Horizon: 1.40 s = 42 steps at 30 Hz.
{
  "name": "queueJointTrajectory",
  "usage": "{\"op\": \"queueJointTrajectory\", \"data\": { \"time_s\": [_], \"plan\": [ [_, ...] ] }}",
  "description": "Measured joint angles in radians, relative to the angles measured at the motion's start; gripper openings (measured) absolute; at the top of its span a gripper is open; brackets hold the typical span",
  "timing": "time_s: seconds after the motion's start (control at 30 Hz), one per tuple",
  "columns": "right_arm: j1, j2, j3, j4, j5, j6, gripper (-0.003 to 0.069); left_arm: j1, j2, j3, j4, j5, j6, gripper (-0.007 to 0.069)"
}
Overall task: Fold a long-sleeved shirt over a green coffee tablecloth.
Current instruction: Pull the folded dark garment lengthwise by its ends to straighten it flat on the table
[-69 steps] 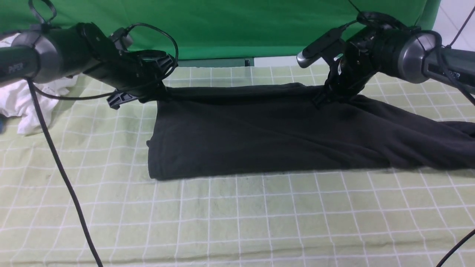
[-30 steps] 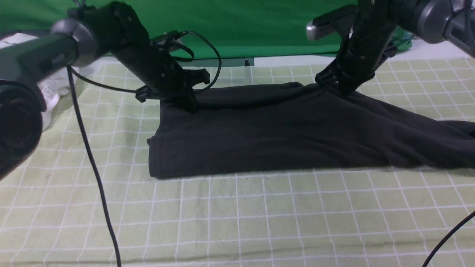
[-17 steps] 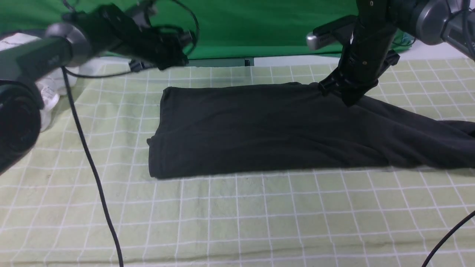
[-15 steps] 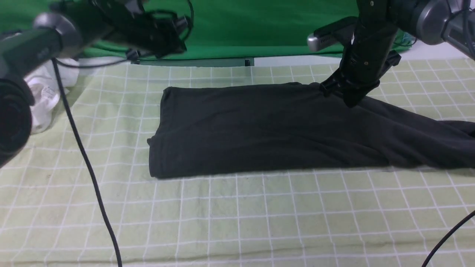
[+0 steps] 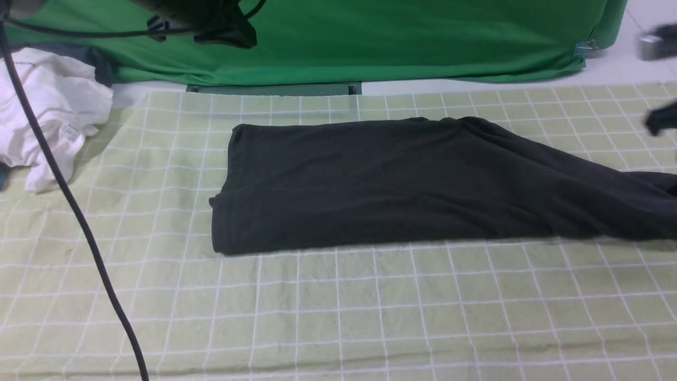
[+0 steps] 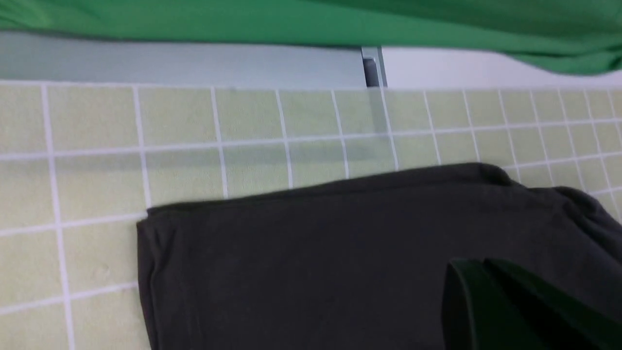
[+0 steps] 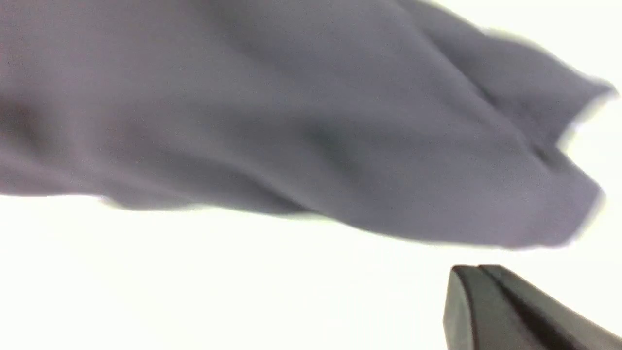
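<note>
The long-sleeved shirt (image 5: 381, 182) is black and lies folded into a long band across the green coffee tablecloth (image 5: 338, 312), a pale grid-lined cloth. One sleeve trails off to the right. My left gripper (image 5: 228, 33) hangs high at the back left, off the shirt. In the left wrist view its fingertips (image 6: 478, 266) are pressed together above the shirt (image 6: 301, 272), with nothing between them. My right gripper (image 5: 661, 119) is a dark blur at the right edge. In the right wrist view it (image 7: 475, 270) is shut and empty, just off the sleeve end (image 7: 316, 121).
A crumpled white garment (image 5: 50, 111) lies at the back left, partly off the cloth. A vivid green backdrop (image 5: 381, 37) hangs behind the table. The left arm's black cable (image 5: 79, 222) crosses the left side of the cloth.
Both grippers have left the shirt's far edge. The left arm rose up and back to the left; the right arm swung out to the right edge. The shirt stays flat.
</note>
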<state>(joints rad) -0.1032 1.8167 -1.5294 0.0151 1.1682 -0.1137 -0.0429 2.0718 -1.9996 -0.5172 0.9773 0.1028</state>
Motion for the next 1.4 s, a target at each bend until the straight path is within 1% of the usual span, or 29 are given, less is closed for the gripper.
{"op": "queueJointTrajectory", "data": {
  "time_s": [0.03, 0.07, 0.1, 0.17, 0.23, 0.27, 0.33, 0.5, 0.57, 0.7, 0.83, 0.97, 1.07, 1.13, 1.23, 1.27, 1.33, 1.4],
  "plan": [
    [-0.05, 0.001, 0.029, 0.024, -0.035, -0.003, 0.0057, 0.0, 0.0, 0.0, 0.001, 0.001, 0.0, 0.0013],
    [-0.079, 0.004, 0.039, 0.043, -0.054, -0.005, 0.0079, 0.0, 0.0, 0.0, 0.002, 0.003, 0.0, 0.0013],
    [-0.113, 0.01, 0.054, 0.068, -0.1, -0.012, 0.0123, 0.0, 0.0, 0.0, 0.002, 0.005, 0.001, 0.0013],
    [-0.149, 0.023, 0.064, 0.091, -0.182, -0.021, 0.0218, 0.0, 0.0, 0.0, 0.002, 0.005, 0.003, 0.0013],
    [-0.164, 0.033, 0.065, 0.103, -0.24, -0.023, 0.0271, 0.0, 0.0, 0.0, 0.003, 0.005, 0.009, 0.0013],
    [-0.178, 0.055, 0.065, 0.113, -0.299, -0.023, 0.0308, 0.0, 0.0, 0.0, 0.005, 0.005, 0.019, 0.0013],
    [-0.179, 0.075, 0.065, 0.115, -0.308, -0.023, 0.0315, 0.0, 0.0, 0.0, 0.005, 0.005, 0.029, 0.0013],
    [-0.171, 0.146, 0.065, 0.12, -0.248, -0.041, 0.0315, 0.0, 0.001, 0.0, 0.009, 0.005, 0.034, 0.0013],
    [-0.166, 0.182, 0.065, 0.123, -0.182, -0.08, 0.0315, 0.0, 0.001, 0.0, 0.014, 0.005, 0.037, 0.0013],
    [-0.165, 0.205, 0.065, 0.124, -0.121, -0.123, 0.0315, 0.0, 0.001, 0.0, 0.014, 0.005, 0.038, 0.0013],
    [-0.165, 0.226, 0.065, 0.121, -0.124, -0.17, 0.0315, 0.0, 0.003, 0.0, 0.014, 0.003, 0.038, 0.0013],
    [-0.165, 0.243, 0.065, 0.12, -0.159, -0.183, 0.0311, 0.0, 0.005, 0.0, 0.015, 0.003, 0.038, 0.0013],
    [-0.165, 0.246, 0.065, 0.12, -0.168, -0.187, 0.029, 0.0, 0.005, 0.0, 0.015, 0.004, 0.038, 0.0013],
    [-0.165, 0.247, 0.065, 0.118, -0.171, -0.195, 0.0241, 0.0, 0.005, 0.0, 0.016, 0.005, 0.038, 0.0013],
    [-0.165, 0.247, 0.059, 0.115, -0.169, -0.21, 0.0079, 0.0, 0.005, 0.0, 0.016, 0.005, 0.038, 0.0013],
    [-0.165, 0.247, 0.054, 0.116, -0.164, -0.21, 0.005, 0.0, 0.005, 0.0, 0.016, 0.005, 0.038, 0.0013],
    [-0.165, 0.248, 0.029, 0.116, -0.141, -0.212, 0.0031, 0.0, 0.005, 0.0, 0.016, 0.008, 0.038, 0.0013],
    [-0.165, 0.247, 0.006, 0.116, -0.127, -0.213, 0.0029, 0.0, 0.005, 0.0, 0.017, 0.013, 0.037, 0.0013]
  ]
}}
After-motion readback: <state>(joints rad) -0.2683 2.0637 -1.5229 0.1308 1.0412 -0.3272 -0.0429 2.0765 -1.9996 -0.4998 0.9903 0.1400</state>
